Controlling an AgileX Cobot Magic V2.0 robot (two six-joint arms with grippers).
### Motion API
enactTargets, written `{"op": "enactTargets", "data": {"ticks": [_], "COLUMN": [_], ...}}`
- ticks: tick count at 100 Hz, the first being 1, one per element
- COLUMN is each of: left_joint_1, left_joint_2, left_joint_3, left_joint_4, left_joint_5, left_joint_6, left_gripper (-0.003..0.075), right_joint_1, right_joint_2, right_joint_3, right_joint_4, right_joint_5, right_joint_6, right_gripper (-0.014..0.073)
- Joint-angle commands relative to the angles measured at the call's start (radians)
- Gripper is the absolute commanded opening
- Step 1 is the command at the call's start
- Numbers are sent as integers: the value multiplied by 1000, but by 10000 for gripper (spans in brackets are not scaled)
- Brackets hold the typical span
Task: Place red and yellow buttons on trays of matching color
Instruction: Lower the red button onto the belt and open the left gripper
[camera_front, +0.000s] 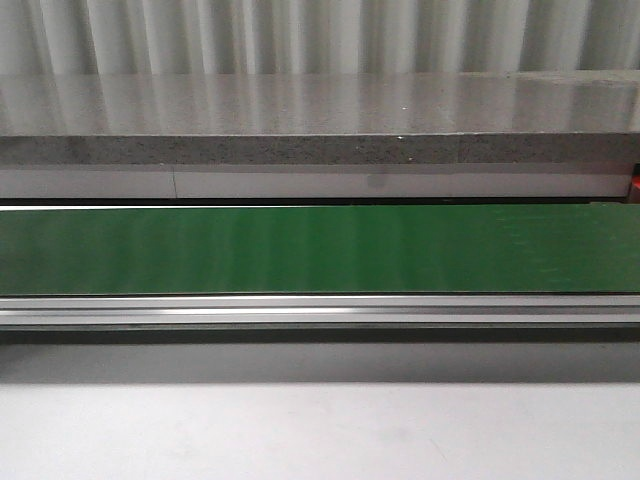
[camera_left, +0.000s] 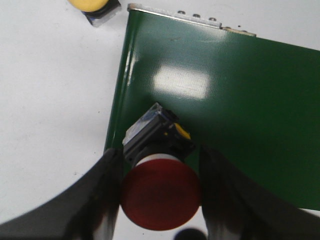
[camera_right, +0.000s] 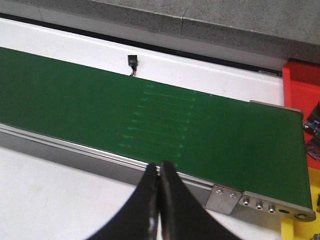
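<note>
In the left wrist view my left gripper (camera_left: 160, 170) is shut on a red button (camera_left: 160, 195). Its fingers (camera_left: 107, 190) press both sides of the round red cap, and the button's black and grey base (camera_left: 155, 132) points at the end of the green belt (camera_left: 225, 100). A yellow button (camera_left: 91, 5) lies on the white table beyond the belt's corner. In the right wrist view my right gripper (camera_right: 159, 167) is shut and empty over the belt's front rail. A red tray (camera_right: 300, 82) and a strip of yellow tray (camera_right: 295, 232) show past the belt's end. The front view shows no gripper and no button.
The green conveyor belt (camera_front: 320, 250) crosses the front view with a metal rail (camera_front: 320, 310) along its near side. A grey stone ledge (camera_front: 320, 120) runs behind it. White table (camera_front: 320, 430) lies in front. Dark parts (camera_right: 312, 125) sit at the red tray's edge.
</note>
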Motion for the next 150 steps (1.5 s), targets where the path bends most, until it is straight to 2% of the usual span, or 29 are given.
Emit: {"op": "enactTargets", "data": {"ticks": [1, 24, 36, 43, 58, 65, 79, 113, 128, 150], "left_joint_1": [-17, -19, -19, -19, -19, -19, -19, 48, 103, 157], "left_joint_2": [-12, 26, 46, 53, 56, 56, 56, 61, 106, 222], "left_joint_3": [-37, -37, -37, -37, -38, -47, -89, -161, -184, -297], "left_joint_4": [-11, -16, -16, -20, -32, -32, -32, -32, -42, -75], "left_joint_5": [-15, -15, -13, -15, -24, -30, -71, -208, -178, -31], "left_joint_6": [-1, 13, 20, 20, 20, 20, 7, -211, -223, -223], "left_gripper": [166, 168, 201, 259, 452, 496, 495, 495, 494, 494], "right_joint_1": [2, 2, 2, 2, 2, 2, 2, 2, 2, 2], "right_joint_2": [6, 6, 6, 6, 6, 6, 6, 6, 6, 6], "right_joint_3": [-25, -25, -25, -25, -25, -25, -25, -25, -25, -25], "right_joint_4": [-4, -4, -4, -4, -4, -4, -4, -4, -4, -4], "right_joint_5": [-65, -65, -65, -65, -65, -65, -65, -65, -65, -65], "right_joint_6": [-10, -10, -10, -10, -10, -10, -10, -10, -10, -10], "right_gripper": [-67, -67, -67, -67, -67, -67, -67, -67, -67, -67]}}
